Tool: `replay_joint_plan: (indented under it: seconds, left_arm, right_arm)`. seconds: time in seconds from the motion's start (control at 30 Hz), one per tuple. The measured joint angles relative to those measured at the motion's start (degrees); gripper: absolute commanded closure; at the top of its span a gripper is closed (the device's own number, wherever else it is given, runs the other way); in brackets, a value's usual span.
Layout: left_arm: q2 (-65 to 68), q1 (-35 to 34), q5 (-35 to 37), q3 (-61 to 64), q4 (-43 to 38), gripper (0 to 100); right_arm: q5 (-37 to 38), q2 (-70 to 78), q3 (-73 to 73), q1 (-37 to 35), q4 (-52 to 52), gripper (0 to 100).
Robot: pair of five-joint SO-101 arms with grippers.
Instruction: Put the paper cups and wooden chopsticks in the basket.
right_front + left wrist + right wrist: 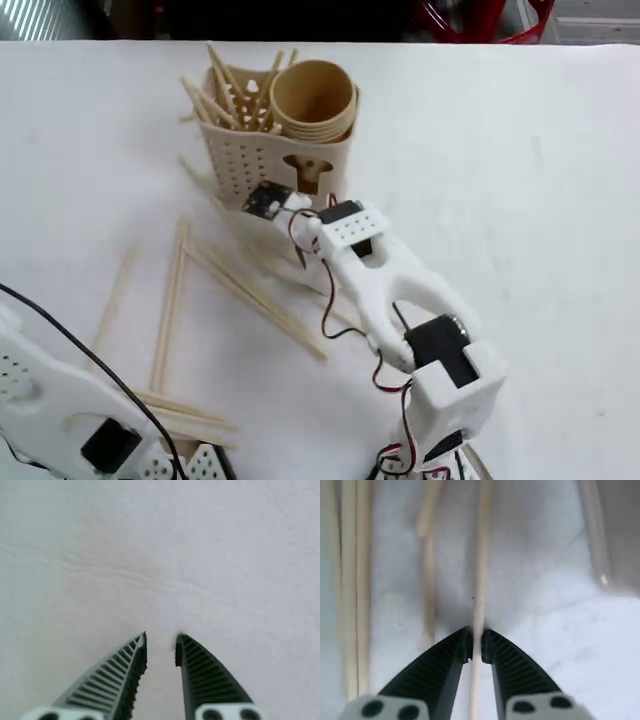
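Observation:
A cream perforated basket [240, 165] stands at the back of the white table. It holds stacked paper cups [312, 100] and several wooden chopsticks [228, 95]. More chopsticks [255, 295] lie loose on the table in front of it. My right gripper [476, 645] is low at the basket's foot, shut on one chopstick [481, 555] that runs between its fingers. Other chopsticks [350, 580] lie beside it. My left gripper [161, 637] hangs over bare table, open with nothing between its fingers. The left arm [50, 400] sits at the front left corner.
A pair of chopsticks [170, 300] and a single one [115, 300] lie left of centre, and a few more [185, 415] rest near the left arm. The right arm's body [400, 300] stretches from the front edge toward the basket. Bare table [520, 200] lies to the right.

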Motion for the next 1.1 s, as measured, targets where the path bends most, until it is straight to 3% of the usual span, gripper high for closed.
replay_joint_plan:
  seconds: [0.17, 0.4, 0.6, 0.83, 1.1]
  left_arm:
    - [0.0, 0.0, 0.0, 0.0, 0.0, 88]
    - [0.0, 0.0, 0.0, 0.0, 0.0, 88]
    - [0.0, 0.1, 0.0, 0.0, 0.0, 88]
    - [0.0, 0.1, 0.0, 0.0, 0.0, 88]
    - [0.0, 0.1, 0.0, 0.0, 0.0, 88]
  right_arm:
    - [-2.7, -9.3, 0.4, 2.5, 4.9, 98.1]
    - [-10.1, -34.5, 2.8, 2.6, 7.9, 98.1]
    - [-14.9, -51.3, -5.5, -3.3, 7.9, 98.1]
    - [-20.4, -46.1, -26.2, -8.1, 1.8, 98.1]
    - [-26.5, -24.2, -36.8, -8.4, -20.7, 98.1]
